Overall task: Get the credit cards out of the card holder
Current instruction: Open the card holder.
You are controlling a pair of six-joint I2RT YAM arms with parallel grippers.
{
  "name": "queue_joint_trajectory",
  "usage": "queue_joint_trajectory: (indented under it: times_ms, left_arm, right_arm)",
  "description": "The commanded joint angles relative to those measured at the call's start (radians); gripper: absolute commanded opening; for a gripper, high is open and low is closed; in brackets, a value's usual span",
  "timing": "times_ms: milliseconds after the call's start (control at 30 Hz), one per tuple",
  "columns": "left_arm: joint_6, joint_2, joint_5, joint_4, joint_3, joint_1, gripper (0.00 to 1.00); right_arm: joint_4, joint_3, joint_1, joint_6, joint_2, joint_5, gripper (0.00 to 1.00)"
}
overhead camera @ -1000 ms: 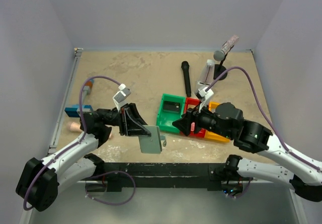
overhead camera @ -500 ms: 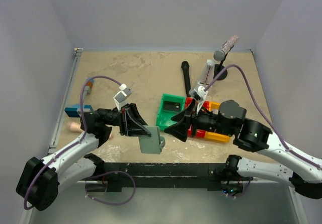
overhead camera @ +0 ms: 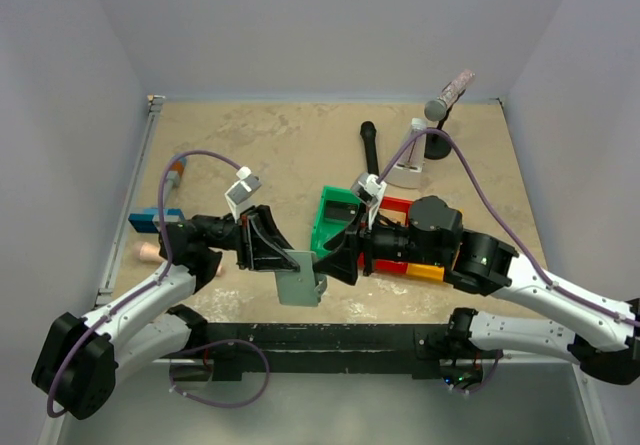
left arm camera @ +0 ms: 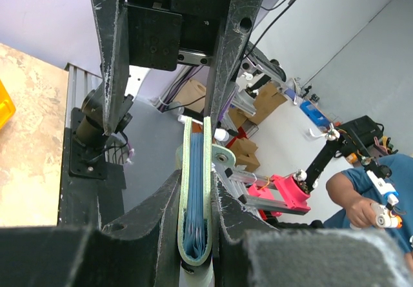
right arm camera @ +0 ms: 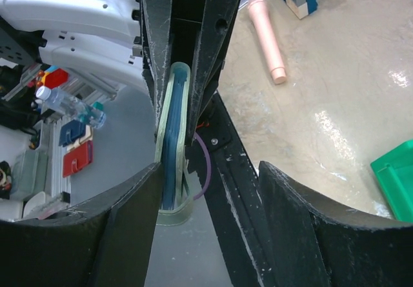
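The card holder [overhead camera: 298, 287] hung folded and edge-up above the near edge of the bench [overhead camera: 270, 155], a little left of its middle, off the surface. The left gripper [overhead camera: 287, 258] had its jaws pinched on the holder's two panels, probably to keep it steady and offer its open edge to the other arm. Blue layers showed inside the fold [left arm camera: 195, 203]; whether those were credit cards could not be told, and no card stood out of it. The right gripper [overhead camera: 333, 262] faced it from the right, jaws spread wide with the holder just ahead between them, apparently lined up for a pull. Behind it lay the green bin [overhead camera: 322, 227].
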Motion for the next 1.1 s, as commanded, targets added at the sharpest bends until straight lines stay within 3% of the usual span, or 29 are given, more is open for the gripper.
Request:
queue_joint_trajectory:
  times_ms: [0,333,1067]
  left_arm:
    - [-0.012,-0.009,-0.017,0.312,0.054,0.003,0.00]
    - [-0.014,-0.024,-0.040,0.314,0.075,0.004,0.00]
    - [-0.032,-0.061,-0.046,0.314,0.069,0.003,0.00]
  right_arm:
    - [0.051,0.035,0.013,0.010,0.017,-0.047,0.65]
    - [0.044,0.025,0.019,0.025,0.050,-0.036,0.56]
    - [0.063,0.005,0.018,0.050,0.063,-0.013,0.57]
